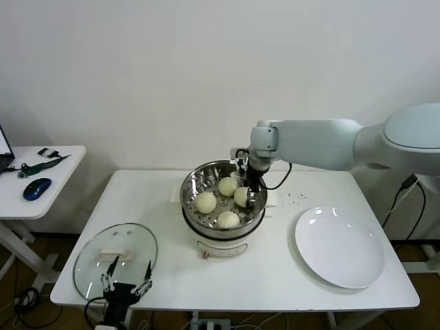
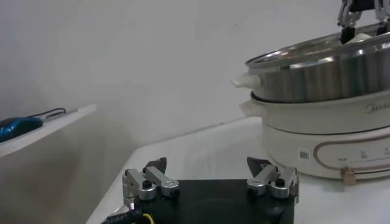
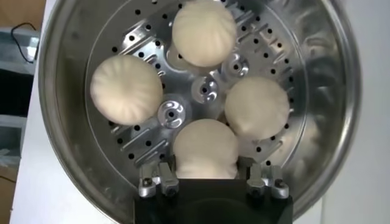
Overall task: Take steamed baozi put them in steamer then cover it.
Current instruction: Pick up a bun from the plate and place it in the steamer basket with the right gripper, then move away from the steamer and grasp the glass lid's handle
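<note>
The right gripper (image 3: 206, 176) has its fingers (image 3: 155, 181) either side of the fourth bun (image 3: 205, 149), though whether they grip or have let go is unclear. All four buns sit in the steamer (image 1: 196, 180). The plate (image 1: 339, 247) is bare. Left: the lid (image 1: 115, 256), beside the open left gripper (image 1: 126, 281).

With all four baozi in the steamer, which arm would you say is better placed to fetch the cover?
Left. The left gripper hangs open right beside the cover, while the right gripper is inside the steamer around the fourth baozi.
</note>
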`<act>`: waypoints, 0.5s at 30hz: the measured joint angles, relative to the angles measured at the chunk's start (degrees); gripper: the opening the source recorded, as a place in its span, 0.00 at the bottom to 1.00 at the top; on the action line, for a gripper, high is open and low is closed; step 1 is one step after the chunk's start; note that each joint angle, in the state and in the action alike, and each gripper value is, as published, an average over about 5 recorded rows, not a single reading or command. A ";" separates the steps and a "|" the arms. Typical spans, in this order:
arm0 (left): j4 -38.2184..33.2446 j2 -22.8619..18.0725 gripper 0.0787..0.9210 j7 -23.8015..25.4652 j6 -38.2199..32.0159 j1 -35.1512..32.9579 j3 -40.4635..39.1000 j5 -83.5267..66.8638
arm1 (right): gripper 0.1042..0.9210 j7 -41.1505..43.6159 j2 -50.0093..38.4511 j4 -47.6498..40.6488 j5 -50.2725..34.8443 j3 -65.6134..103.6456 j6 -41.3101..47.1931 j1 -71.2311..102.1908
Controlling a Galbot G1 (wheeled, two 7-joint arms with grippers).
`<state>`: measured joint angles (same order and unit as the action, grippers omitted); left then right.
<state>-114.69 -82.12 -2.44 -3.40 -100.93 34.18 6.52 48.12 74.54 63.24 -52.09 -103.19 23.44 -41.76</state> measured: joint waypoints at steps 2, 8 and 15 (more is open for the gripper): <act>-0.04 0.00 0.88 0.01 0.05 0.06 0.01 0.03 | 0.77 -0.13 -0.13 0.16 0.01 -0.01 0.23 0.04; -0.36 -0.11 0.88 0.04 0.19 0.18 -0.10 0.33 | 0.88 -0.31 -0.83 0.59 0.10 0.28 0.68 -0.01; -0.65 -0.25 0.88 0.06 0.40 0.51 -0.21 0.81 | 0.88 -0.34 -2.55 1.04 0.55 1.93 0.16 -0.81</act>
<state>-115.33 -82.37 -2.38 -3.00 -100.42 33.97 7.32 47.78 71.99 64.28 -51.54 -101.26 23.60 -42.57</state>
